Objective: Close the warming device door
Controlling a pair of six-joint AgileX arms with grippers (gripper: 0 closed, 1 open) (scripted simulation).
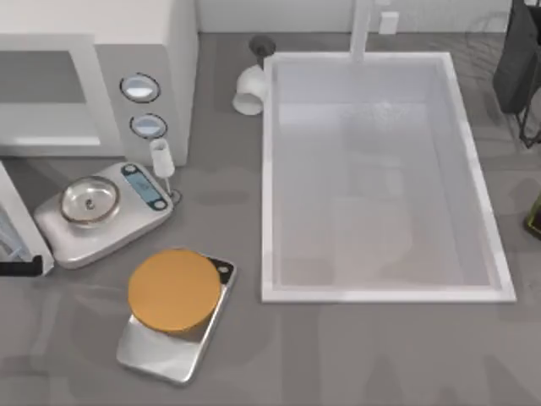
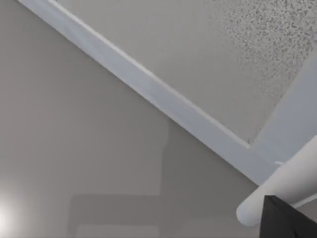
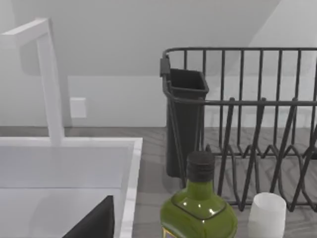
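warming device [image 1: 101,76] and door [image 1: 13,228] cut by left edge

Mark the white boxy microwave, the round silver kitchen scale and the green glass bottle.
white boxy microwave [image 1: 182,51]: top view, right side wall.
round silver kitchen scale [image 1: 90,201]: top view, weighing dish.
green glass bottle [image 3: 199,213]: right wrist view, shoulder.

We see a matt white warming device [image 1: 101,25], brushed-metal kitchen scales [image 1: 101,211], a smooth grey stone-like worktop [image 1: 355,355], a glossy green glass bottle [image 3: 199,213] and a matt black wire dish rack [image 3: 252,124]; the door [image 2: 148,87] looks smooth, its window speckled.
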